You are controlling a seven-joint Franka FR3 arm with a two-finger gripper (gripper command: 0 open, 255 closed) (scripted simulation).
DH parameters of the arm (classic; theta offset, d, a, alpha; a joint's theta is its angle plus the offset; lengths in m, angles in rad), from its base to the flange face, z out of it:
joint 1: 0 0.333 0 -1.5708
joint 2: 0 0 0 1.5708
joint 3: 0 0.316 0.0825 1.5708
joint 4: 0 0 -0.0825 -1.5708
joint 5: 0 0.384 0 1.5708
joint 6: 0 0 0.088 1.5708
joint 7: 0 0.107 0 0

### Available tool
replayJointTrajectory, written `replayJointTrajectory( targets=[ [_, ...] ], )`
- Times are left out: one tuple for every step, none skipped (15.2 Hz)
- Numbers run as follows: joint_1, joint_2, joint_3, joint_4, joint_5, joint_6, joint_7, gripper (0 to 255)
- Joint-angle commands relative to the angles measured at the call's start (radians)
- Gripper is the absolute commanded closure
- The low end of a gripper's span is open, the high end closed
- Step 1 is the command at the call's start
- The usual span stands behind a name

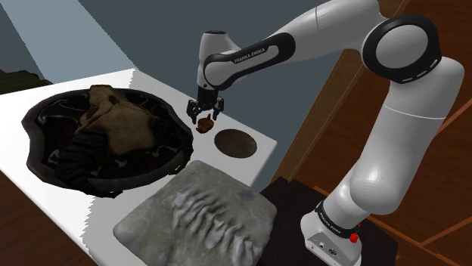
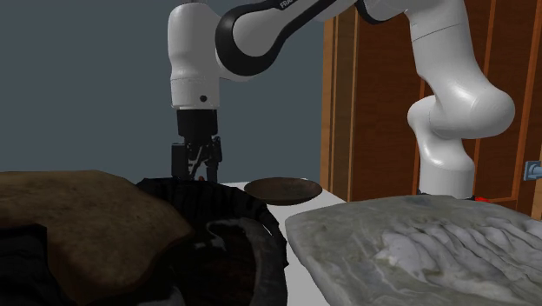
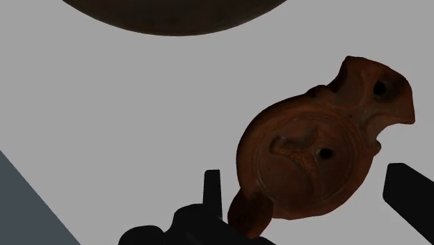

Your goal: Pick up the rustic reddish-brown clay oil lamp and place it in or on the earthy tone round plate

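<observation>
Shoulder camera looks down on the round plate from beside the stand; the second, low at bench level, shares it; wrist camera hangs close above.

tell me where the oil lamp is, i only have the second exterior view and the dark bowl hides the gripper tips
observer: the reddish-brown oil lamp lies on the table, directly under the gripper
operator: fingers shut on it?
observer: no, the wrist view shows the fingers open, one either side of the lamp
operator: where's the plate from it
observer: in the shoulder view the round brown plate sits just to the lamp's lower right, apart from it
</observation>
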Motion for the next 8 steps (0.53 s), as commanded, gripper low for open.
replayJointTrajectory(
  targets=[
    [0.0, 0.001, 0.0, 0.0, 0.0, 0.001, 0.0, 0],
    [0.0, 0.001, 0.0, 0.0, 0.0, 0.001, 0.0, 0],
    [0.0, 0.001, 0.0, 0.0, 0.0, 0.001, 0.0, 0],
    [0.0, 0.001, 0.0, 0.0, 0.0, 0.001, 0.0, 0],
    [0.0, 0.001, 0.0, 0.0, 0.0, 0.001, 0.0, 255],
    [0.0, 0.001, 0.0, 0.0, 0.0, 0.001, 0.0, 255],
    [0.0, 0.001, 0.0, 0.0, 0.0, 0.001, 0.0, 255],
    [0.0, 0.001, 0.0, 0.0, 0.0, 0.001, 0.0, 255]
  ],
)
